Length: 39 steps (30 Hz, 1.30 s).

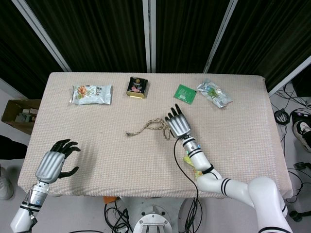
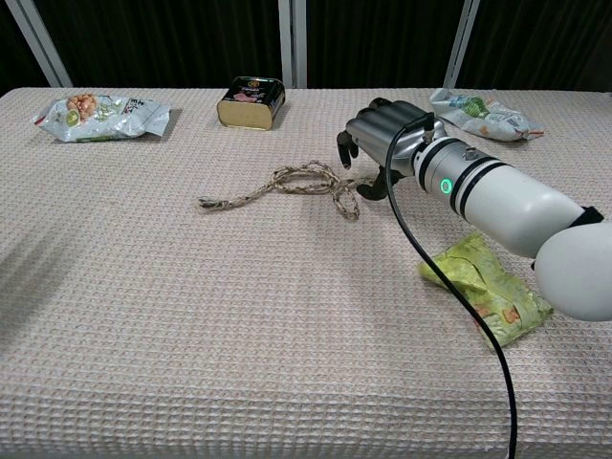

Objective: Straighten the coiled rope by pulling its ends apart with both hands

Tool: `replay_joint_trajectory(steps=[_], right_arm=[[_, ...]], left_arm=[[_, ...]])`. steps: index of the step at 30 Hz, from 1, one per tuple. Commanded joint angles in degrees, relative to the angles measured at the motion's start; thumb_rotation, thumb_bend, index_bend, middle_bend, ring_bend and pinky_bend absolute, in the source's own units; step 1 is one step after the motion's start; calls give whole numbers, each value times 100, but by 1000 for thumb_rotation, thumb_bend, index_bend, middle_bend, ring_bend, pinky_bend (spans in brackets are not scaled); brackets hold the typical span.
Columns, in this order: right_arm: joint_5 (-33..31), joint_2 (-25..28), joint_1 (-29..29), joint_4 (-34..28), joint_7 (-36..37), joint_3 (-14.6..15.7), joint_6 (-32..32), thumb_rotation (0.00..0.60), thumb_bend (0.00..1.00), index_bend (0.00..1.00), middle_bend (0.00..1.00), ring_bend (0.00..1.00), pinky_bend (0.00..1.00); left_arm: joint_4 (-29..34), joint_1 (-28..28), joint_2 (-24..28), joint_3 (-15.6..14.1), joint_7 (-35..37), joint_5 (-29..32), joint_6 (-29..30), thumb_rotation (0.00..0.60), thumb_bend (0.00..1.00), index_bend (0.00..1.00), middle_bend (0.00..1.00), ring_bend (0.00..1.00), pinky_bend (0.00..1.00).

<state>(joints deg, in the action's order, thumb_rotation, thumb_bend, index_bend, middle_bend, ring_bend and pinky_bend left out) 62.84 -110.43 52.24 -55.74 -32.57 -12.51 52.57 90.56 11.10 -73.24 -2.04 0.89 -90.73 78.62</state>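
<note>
Beige waffle-weave tablecloth before black curtains; left robot hand released, right robot hand hovering released beside rope.

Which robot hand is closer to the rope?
The right hand. It sits right beside the rope, at its right end. The left hand is far off, near the table's front left corner.

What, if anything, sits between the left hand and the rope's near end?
Nothing visible does. Only bare table lies between the left hand and the frayed end of the rope. The right hand is already at the rope's other end.
</note>
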Motion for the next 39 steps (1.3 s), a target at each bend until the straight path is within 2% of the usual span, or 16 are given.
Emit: replay_joint_trajectory(steps=[1,11,23,31,35,39], right_arm=[[0,-75,32,113,26,-30,-56,600,351,426,315,102,46],[18,-321,132,529,77,-113,-187,600,358,454,315,102,46],[51,-523,197,877,175,-181,-309,600,369,551,334,102,53],[132,-576,190,1053,332,-225,-289,600,475,613,361,103,71],[222,-400,113,845,397,-227,-158,600,525,619,363,103,75],[381,105,-157,297,473,-166,188,600,548,622,364,103,83]], left_arm=[[-20,2,-8,-4,16,3,-10,600,221,331,208,116,146],[-118,-52,-32,-31,110,29,30,600,222,331,208,116,146],[-180,-65,-41,-26,156,63,19,600,221,332,208,116,147],[-194,-55,-43,-12,170,70,6,600,222,331,208,116,147],[-192,34,-46,62,135,82,-67,600,221,331,208,116,146],[-110,265,-59,270,210,85,-195,600,221,331,208,116,147]])
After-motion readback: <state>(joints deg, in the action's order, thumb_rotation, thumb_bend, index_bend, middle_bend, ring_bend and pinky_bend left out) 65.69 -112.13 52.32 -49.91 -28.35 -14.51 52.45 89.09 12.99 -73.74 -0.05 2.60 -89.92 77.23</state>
